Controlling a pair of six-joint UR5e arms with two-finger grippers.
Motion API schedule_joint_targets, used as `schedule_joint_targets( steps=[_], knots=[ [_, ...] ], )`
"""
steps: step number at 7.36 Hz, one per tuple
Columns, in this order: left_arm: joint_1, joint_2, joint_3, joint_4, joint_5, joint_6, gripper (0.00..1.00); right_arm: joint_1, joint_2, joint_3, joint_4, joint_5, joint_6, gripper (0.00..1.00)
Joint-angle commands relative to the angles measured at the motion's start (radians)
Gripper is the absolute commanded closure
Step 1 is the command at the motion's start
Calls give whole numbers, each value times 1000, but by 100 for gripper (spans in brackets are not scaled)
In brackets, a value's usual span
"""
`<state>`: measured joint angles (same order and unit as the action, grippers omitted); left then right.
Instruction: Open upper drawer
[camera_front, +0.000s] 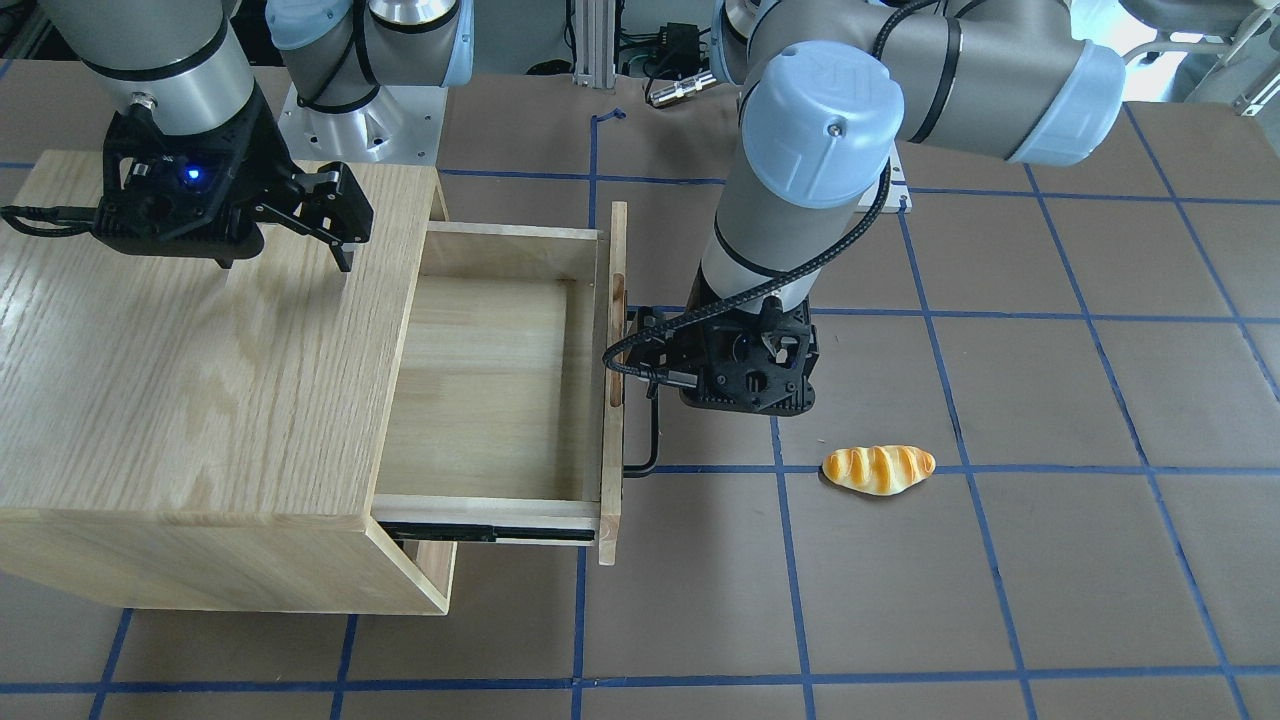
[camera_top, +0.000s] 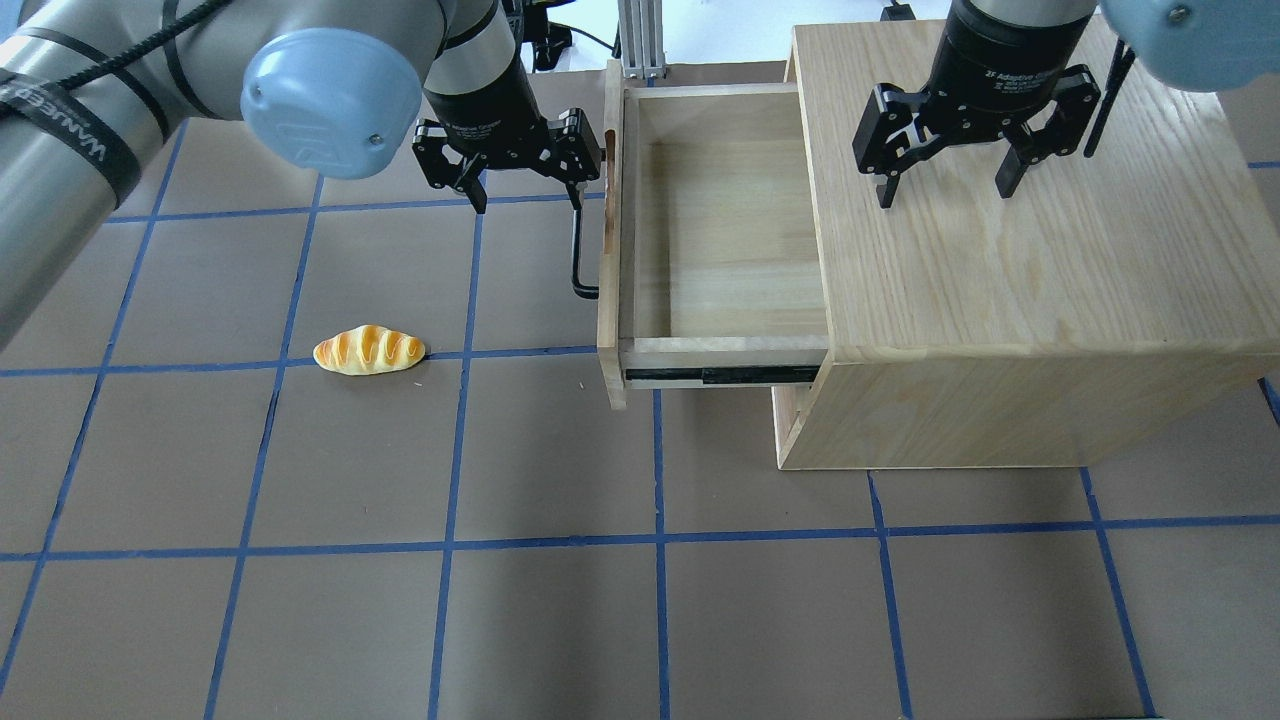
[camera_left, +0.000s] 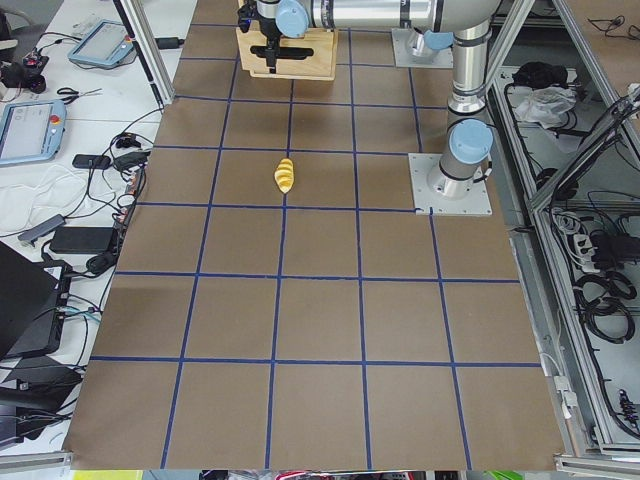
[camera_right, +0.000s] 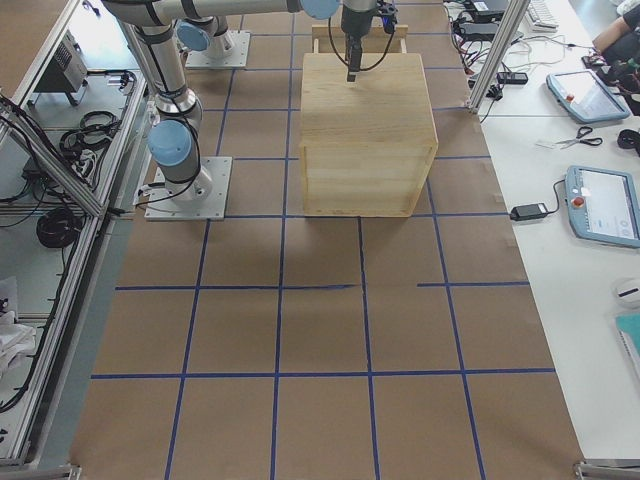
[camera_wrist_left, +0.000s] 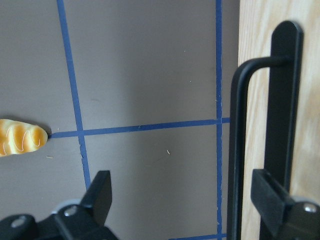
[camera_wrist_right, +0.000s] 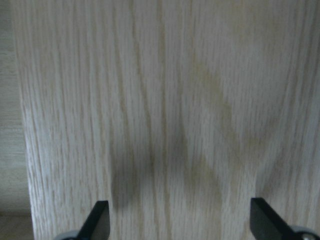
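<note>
Jutting upper drawer (camera_top: 720, 240), left gripper (camera_top: 527, 190) spread alongside

A wide table (camera_left: 320, 320) covered in brown paper, marked into squares by blue tape lines (camera_left: 300, 362), fills the evenly lit room. A white bench (camera_right: 545, 160) runs along one side, carrying teach pendants (camera_right: 604, 206), scissors (camera_right: 579, 143) and loose black cables (camera_left: 120, 146).
</note>
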<state>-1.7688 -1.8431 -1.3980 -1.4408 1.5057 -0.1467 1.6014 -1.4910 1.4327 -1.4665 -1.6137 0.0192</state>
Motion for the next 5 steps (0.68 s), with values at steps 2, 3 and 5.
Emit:
schedule_joint_targets(
  steps=[2, 3, 5],
  knots=[
    [122, 79, 74, -162, 11, 6, 0, 0, 0, 0, 0, 0, 1, 0],
    [176, 105, 68, -164, 13, 78, 0, 0, 0, 0, 0, 0, 1, 0],
    [233, 152, 44, -220, 22, 121, 0, 0, 0, 0, 0, 0, 1, 0]
  ],
)
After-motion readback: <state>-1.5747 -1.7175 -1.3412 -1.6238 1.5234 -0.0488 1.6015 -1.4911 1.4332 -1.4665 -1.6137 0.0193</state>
